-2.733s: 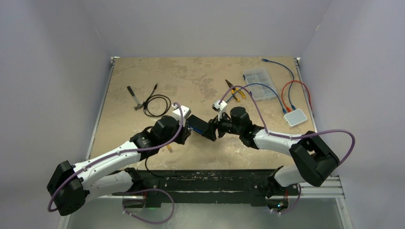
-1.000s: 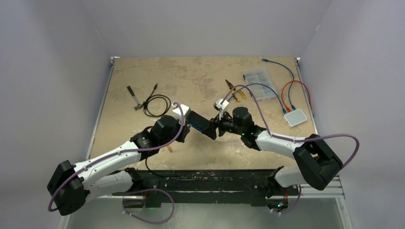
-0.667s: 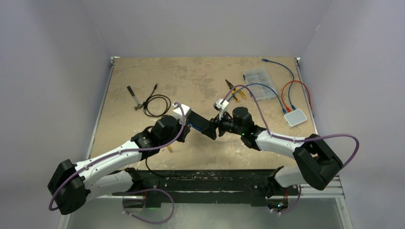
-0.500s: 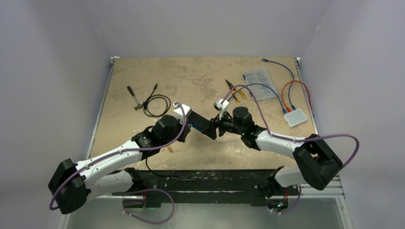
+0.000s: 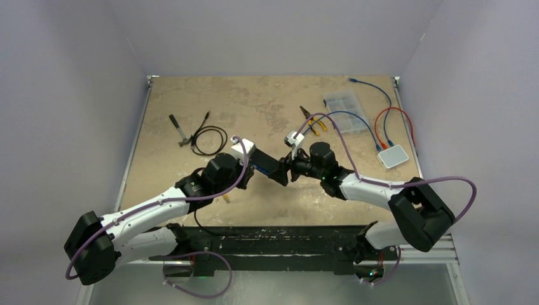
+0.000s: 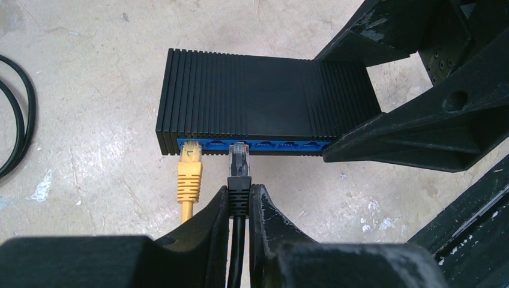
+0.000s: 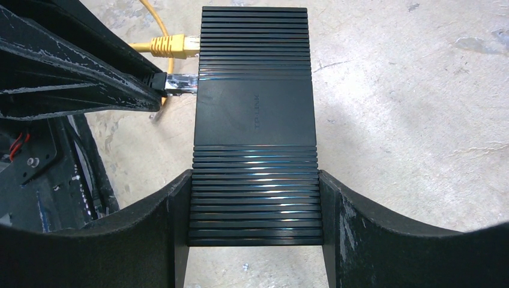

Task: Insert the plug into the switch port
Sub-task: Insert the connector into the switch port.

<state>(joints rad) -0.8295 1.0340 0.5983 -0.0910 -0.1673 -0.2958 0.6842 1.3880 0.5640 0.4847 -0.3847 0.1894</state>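
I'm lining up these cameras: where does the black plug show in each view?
Top external: too small to make out, somewhere at the black switch.
Left wrist: black plug low centre, held in the left gripper.
Right wrist: upper left, at the switch's edge.
Shared landmark: the black switch.

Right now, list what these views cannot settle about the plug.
- Left wrist: how deep the black plug sits in the switch; its tip is hidden inside.
- Left wrist: rightmost ports, covered by the right gripper.
- Top external: plug and ports, too small to see.
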